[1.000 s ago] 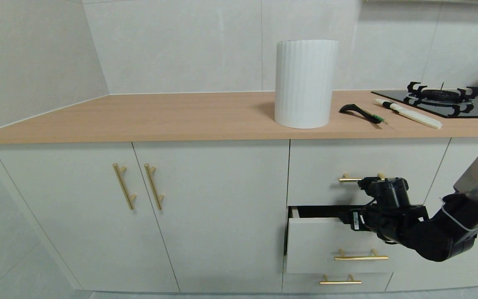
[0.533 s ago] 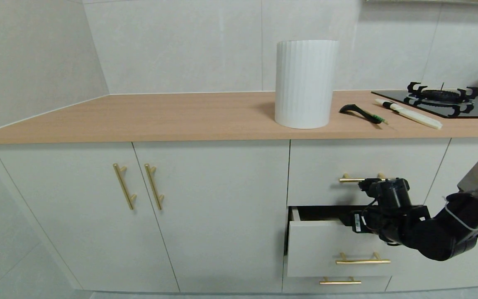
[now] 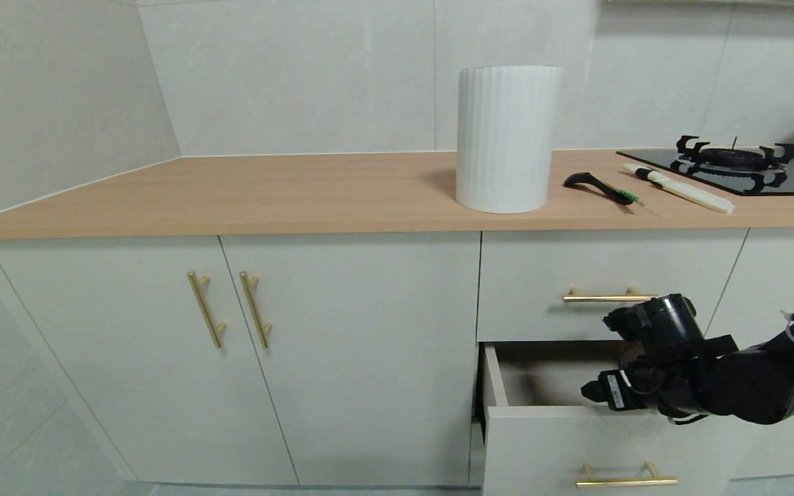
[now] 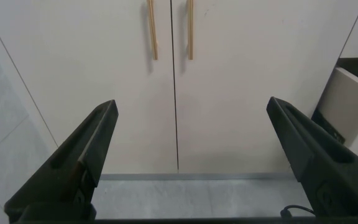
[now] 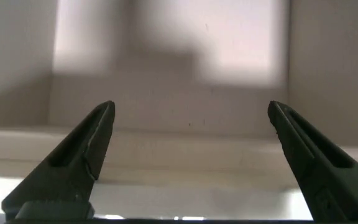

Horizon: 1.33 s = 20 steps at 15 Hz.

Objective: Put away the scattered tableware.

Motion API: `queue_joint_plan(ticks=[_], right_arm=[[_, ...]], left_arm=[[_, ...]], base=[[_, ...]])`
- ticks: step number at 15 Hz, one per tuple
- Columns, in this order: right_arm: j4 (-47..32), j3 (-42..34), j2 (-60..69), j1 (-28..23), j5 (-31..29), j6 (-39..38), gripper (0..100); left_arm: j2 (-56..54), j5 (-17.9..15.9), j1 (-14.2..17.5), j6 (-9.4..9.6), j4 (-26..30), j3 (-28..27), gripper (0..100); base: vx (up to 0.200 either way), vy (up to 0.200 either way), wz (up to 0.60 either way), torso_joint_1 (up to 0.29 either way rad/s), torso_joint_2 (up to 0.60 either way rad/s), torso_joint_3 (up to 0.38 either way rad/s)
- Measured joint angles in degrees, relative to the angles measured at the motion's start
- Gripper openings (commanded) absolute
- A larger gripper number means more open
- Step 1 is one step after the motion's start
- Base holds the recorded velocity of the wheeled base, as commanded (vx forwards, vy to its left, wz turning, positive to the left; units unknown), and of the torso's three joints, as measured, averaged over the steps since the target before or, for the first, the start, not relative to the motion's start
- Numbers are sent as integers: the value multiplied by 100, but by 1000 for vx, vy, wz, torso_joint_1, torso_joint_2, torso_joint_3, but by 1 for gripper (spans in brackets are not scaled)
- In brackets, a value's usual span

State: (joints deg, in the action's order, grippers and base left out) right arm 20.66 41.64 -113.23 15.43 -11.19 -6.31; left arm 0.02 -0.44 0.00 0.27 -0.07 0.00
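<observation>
Two utensils lie on the wooden counter (image 3: 266, 193): a black-handled one (image 3: 600, 187) and a long cream one (image 3: 679, 189), both right of a tall white ribbed container (image 3: 505, 138). Below them the middle drawer (image 3: 493, 375) stands pulled out, and what I see of its inside is bare. My right gripper (image 3: 607, 391) sits at the top edge of the drawer front; in the right wrist view it (image 5: 190, 109) is open and faces into the drawer (image 5: 166, 106). My left gripper (image 4: 191, 102) is open, low, facing the cabinet doors (image 4: 176, 93).
A gas hob (image 3: 735, 165) occupies the counter's right end. The closed upper drawer's gold handle (image 3: 604, 297) is just above my right wrist. Double cabinet doors with gold handles (image 3: 231, 310) are to the left. The open drawer's own handle (image 3: 626, 480) is low on its front.
The middle drawer has slid much farther out toward me. My right arm has drawn back with the drawer front.
</observation>
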Motion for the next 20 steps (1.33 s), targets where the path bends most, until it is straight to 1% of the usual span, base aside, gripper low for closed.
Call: queue_joint_plan(ticks=[4,9,14,17,20], right_arm=[[-1052,-22,571,18,28,394,100],[-1399,-91,835,143,28,607,100],[-2748,-146,1262,256,30,1170,100],[-3752,-135,1425,424,20,1465,100],[-4174,-129,1620,664,16,1531,100]], left_arm=[[0,-2,0,0,0,0,100],[0,0,0,0,0,0,100],[0,0,0,0,0,-2,100],[0,0,0,-2,0,-2,100],[0,0,0,-2,0,-2,100]], base=[[0,0,0,0,0,0],[0,0,0,0,0,0],[0,0,0,0,0,0],[0,0,0,0,0,0],[0,0,0,0,0,0]])
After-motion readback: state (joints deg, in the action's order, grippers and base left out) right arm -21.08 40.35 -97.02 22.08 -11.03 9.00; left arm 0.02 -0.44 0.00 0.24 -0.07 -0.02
